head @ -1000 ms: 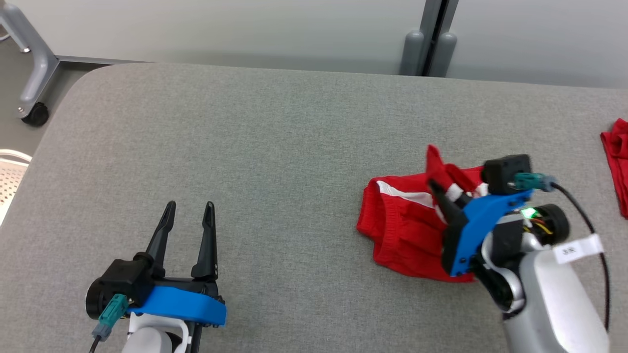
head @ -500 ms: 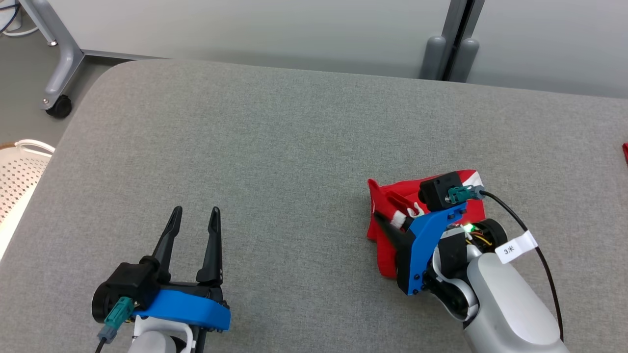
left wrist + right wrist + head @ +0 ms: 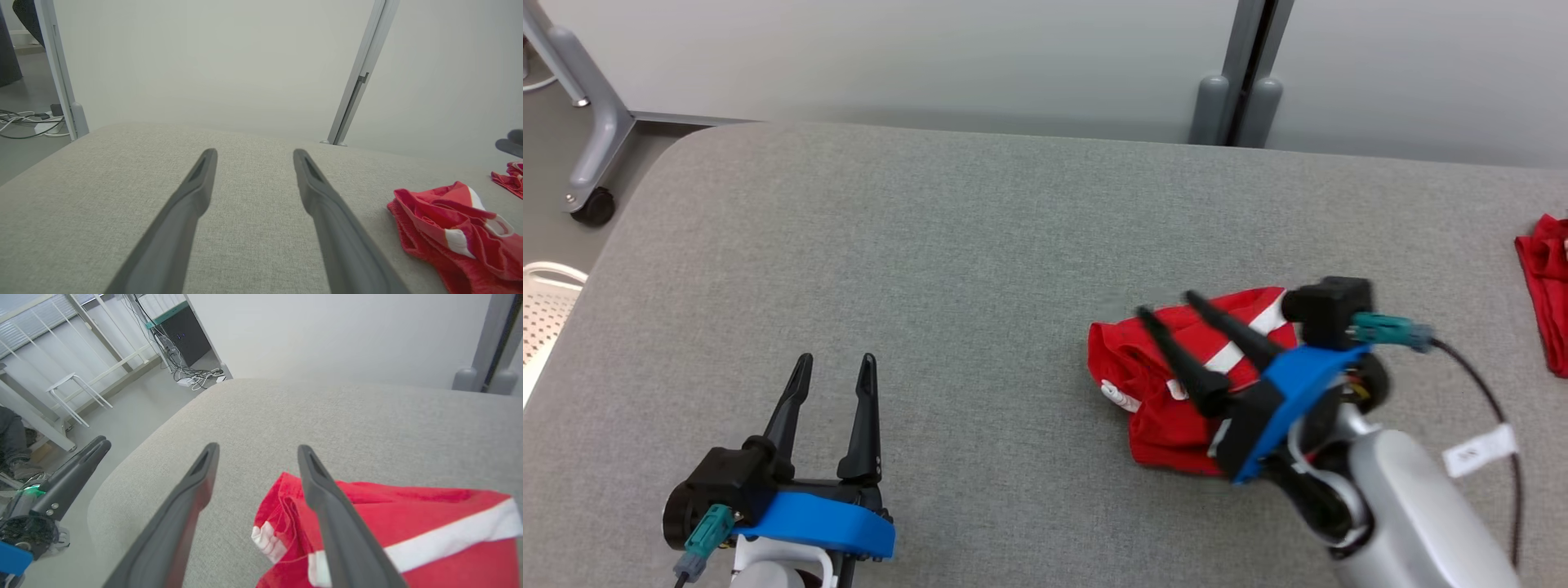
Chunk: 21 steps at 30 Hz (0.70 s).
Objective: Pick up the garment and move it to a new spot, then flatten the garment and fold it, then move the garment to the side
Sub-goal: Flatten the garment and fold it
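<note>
Garment [image 3: 1156, 412], crumpled red cloth w/ white stripes, on grey fabric bench [image 3: 980, 245]; your right tool [image 3: 1167, 304] & left tool [image 3: 836, 359] gape empty. Pinch opposite hems, pull flat.

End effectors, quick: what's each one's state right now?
Left end effector: open, holding nothing.
Right end effector: open, over the red shorts, gripping nothing.

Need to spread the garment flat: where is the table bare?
Bare: the table between the left gripper and the red garment, back to its far edge. Crowded on the right: right gripper over the garment, another red cloth.
</note>
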Motion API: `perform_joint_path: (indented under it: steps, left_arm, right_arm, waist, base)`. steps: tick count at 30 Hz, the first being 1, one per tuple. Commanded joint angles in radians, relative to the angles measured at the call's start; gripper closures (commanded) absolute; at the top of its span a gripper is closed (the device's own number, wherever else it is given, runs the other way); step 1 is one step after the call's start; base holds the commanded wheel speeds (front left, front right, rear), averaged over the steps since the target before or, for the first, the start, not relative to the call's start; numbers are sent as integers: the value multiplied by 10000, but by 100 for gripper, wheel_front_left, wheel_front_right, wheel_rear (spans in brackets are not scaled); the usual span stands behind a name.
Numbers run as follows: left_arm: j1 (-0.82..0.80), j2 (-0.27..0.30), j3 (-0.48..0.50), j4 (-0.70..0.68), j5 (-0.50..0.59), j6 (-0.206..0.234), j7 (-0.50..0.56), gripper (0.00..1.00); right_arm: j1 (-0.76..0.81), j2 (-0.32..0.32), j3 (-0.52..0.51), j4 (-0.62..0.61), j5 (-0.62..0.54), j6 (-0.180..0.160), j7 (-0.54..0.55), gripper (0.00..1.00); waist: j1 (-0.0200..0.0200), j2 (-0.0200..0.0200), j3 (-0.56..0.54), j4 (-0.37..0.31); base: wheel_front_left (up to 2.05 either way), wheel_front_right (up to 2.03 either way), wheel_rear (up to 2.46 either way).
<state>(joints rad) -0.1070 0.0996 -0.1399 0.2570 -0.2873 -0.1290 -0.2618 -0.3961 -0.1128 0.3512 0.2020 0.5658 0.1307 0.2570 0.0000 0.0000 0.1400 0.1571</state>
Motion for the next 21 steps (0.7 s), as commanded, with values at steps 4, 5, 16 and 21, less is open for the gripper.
perform_joint_path:
  steps: [4, 5, 16, 21]
  left_arm:
    - [47, 60, 76, -80, 62, -18, -37, 0]
    - [45, 60, 83, -82, 67, -18, -37, 0]
    - [-252, 215, -133, -9, 56, -18, -37, 0]
    - [-395, 291, -171, 20, 70, -18, -37, 0]
  right_arm:
    - [848, -302, -1372, -393, -698, 3, -259, 0]
    - [1032, -346, -1694, -380, -875, 1, -185, 0]
    - [1377, -24, -3289, 904, -2573, 3, 484, 100]
    - [835, 135, -2953, 1728, -2703, 1, 689, 100]
  waist:
    - [0, 0, -44, -154]
    - [0, 0, -43, -172]
    - [0, 0, 120, -175]
    - [0, 0, 259, -98]
  base:
    - [0, 0, 0]
    - [0, 0, 0]
    - [0, 0, 0]
    - [0, 0, 0]
